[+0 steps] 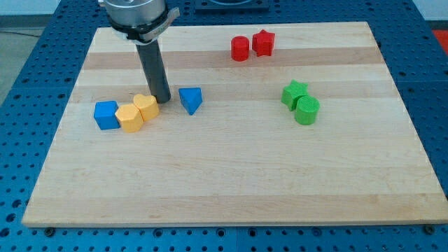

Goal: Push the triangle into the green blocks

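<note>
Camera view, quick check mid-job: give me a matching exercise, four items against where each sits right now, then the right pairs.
Items:
1. blue triangle
2. green blocks
3. red blocks
4. my tip

Places:
A. near the view's top edge of the board
B. between the yellow blocks and the triangle
C. the view's right of centre, touching each other
D. just to the view's right of the rod, apart from the other blocks

Pairs: 1-D, 2-C, 3-A, 4-B
</note>
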